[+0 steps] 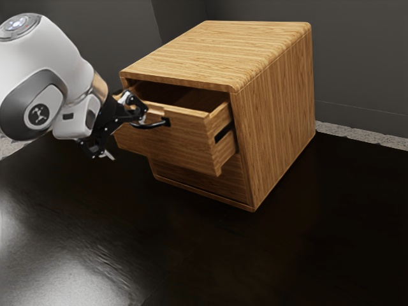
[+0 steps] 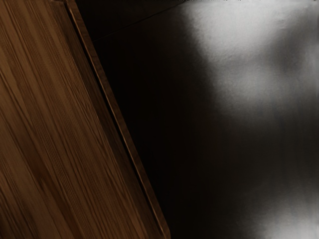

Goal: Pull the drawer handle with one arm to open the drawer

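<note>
Wooden cabinet (image 1: 274, 108) stands toward the far edge of the dark, glossy counter (image 1: 287, 255). Its upper drawer (image 1: 191, 137) is part of the way out, with the front well clear of the cabinet face and the inside open to view behind it. My gripper (image 1: 135, 113) sits at the end of the black handle (image 1: 156, 123) nearer the arm. I cannot tell from here whether it is clamped on the bar or merely resting against it. In the wrist view the drawer's wood front (image 2: 50, 139) lies just under the hand, slanted, with the counter beyond it. To do this step well I would pull straight along the drawer's own run, level and slow. A hold at one end of the handle could skew the drawer and jam it. I judge there is more travel to gain.
</note>
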{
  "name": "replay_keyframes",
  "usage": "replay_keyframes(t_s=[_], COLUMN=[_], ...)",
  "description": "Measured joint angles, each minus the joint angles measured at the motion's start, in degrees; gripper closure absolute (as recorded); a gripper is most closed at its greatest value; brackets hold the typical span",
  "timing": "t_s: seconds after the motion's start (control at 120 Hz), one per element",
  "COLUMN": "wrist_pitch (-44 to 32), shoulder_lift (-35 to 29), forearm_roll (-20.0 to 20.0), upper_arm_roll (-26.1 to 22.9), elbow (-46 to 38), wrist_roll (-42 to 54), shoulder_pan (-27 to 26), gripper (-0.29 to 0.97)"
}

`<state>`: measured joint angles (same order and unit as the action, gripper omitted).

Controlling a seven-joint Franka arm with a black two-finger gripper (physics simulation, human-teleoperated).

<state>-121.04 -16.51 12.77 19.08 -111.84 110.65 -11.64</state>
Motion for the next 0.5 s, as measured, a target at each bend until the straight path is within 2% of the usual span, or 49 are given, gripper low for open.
replay_keyframes(t_s=[0.5], wrist_pitch=[-0.21], shoulder_lift=[-6.82], forearm_roll=[1.38], upper_arm_roll=[-0.44], elbow=[-7.03], wrist_roll=[-0.74], shoulder_pan=[0.92], gripper=[0.01])
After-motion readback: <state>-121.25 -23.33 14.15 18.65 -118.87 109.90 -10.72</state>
